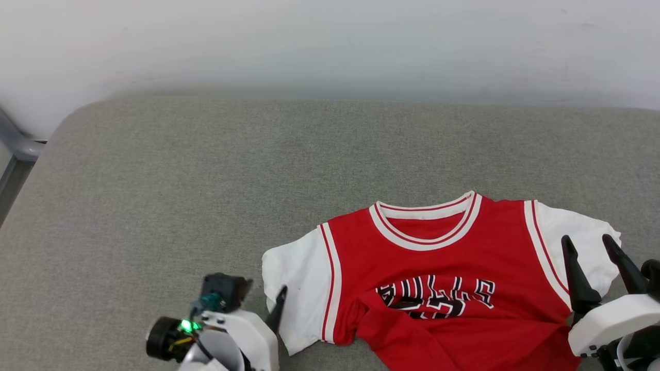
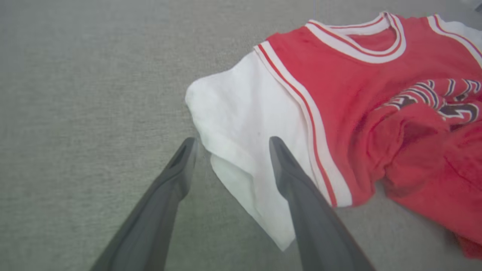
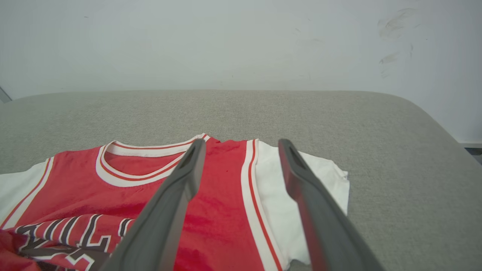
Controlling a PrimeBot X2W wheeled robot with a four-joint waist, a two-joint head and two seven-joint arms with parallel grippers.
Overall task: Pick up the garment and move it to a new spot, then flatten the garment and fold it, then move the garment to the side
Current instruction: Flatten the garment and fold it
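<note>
Head view: the garment [image 1: 443, 257] is seen lying on the grey cushion [image 1: 206, 180], hem bunched. Left wrist: the left gripper [image 2: 231, 141] is held wide apart at a white sleeve (nothing gripped). Right wrist: the right gripper [image 3: 241, 142] is spread wide over the other shoulder, empty.

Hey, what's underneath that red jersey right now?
The garment lies on the grey fabric surface, which shows beside and beyond it. Its lower part is bunched up, partly covering the number. Anything beneath the cloth itself is hidden.
</note>
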